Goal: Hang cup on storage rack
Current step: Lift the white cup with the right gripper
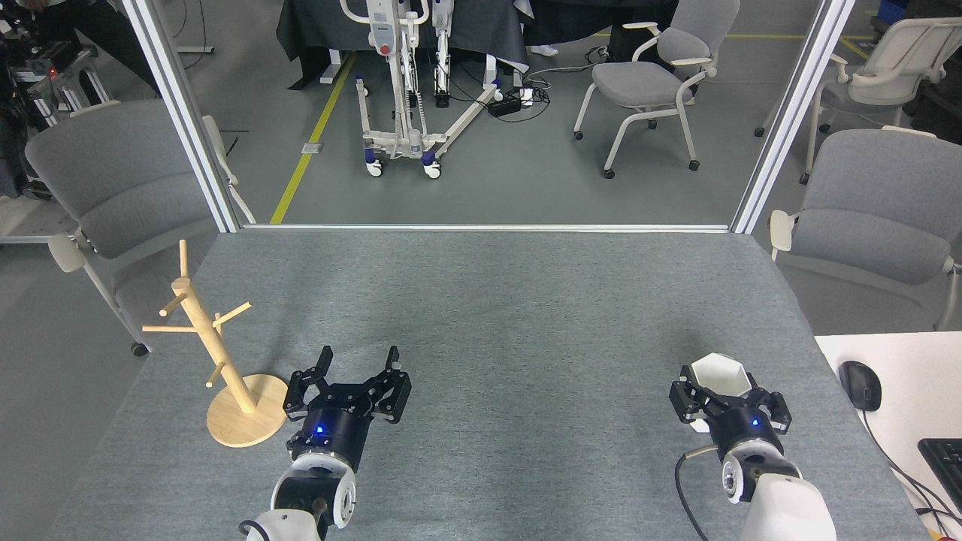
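So our right hand (720,394) has the little white hexagonal cup (718,377) pinched between its fingers, rim pointing up, just over the grey desk (526,315) at the near right. Can't make out the cup's handle from this angle, the hand covers it. Our left hand (355,367) is wide open with nothing in it, sitting just right of the storage rack (225,361). The rack stands upright on its round base at the near left of the desk, all pegs bare. Cup and rack are well apart, on opposite sides of the desk.
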You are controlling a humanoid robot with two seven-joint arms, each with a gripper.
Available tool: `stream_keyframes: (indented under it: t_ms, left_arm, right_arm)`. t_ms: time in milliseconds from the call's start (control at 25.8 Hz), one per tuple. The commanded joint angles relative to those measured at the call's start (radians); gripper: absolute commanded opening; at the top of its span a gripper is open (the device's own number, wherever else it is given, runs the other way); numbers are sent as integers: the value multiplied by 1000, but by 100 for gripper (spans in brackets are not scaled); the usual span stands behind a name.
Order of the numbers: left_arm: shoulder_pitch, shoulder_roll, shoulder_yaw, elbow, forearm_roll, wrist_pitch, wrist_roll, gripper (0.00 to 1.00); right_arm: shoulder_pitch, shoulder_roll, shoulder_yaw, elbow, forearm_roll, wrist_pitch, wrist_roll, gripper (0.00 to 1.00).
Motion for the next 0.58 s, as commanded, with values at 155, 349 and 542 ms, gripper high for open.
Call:
stream_keyframes:
  t_ms: [155, 349, 542]
  left_arm:
    - [10, 12, 1, -5, 4, -2, 36, 99]
    - [13, 15, 1, -5, 6, -2, 36, 99]
    - [14, 17, 1, -3, 6, -3, 36, 99]
  right_arm:
    - [-30, 0, 0, 34, 19, 0, 2, 99]
    - [-30, 2, 0, 34, 19, 0, 2, 99]
    - [-30, 5, 0, 34, 18, -1, 2, 98]
